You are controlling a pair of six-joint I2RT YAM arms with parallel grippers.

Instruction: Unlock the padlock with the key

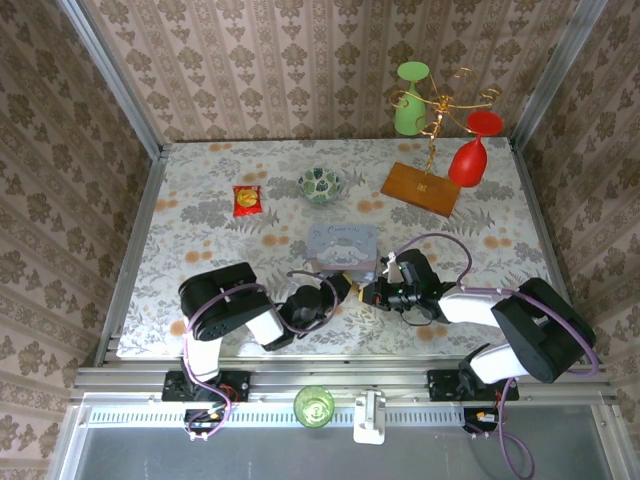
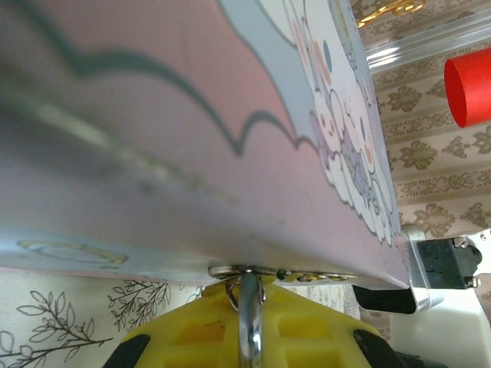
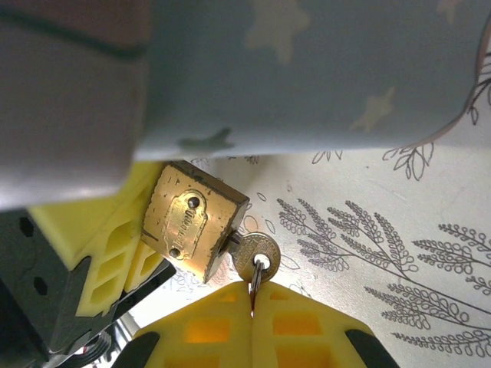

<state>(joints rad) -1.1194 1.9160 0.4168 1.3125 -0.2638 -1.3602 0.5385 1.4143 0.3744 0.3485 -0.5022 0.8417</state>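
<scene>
Pinching the round-headed key (image 3: 255, 253), my right gripper (image 3: 253, 291) has it in the scuffed, boxy brass padlock (image 3: 192, 221). My left gripper (image 2: 247, 303) clamps the thin shackle (image 2: 248, 345) under the edge of the tin (image 2: 153, 153).

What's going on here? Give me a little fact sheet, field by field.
setting: flowery table with a pastel tin
padlock: brass, hanging from the tin's clasp by its loop
key: pushed into the padlock
left gripper: shut on the loop
right gripper: shut on the key
elsewhere: snack packet, bowl
</scene>
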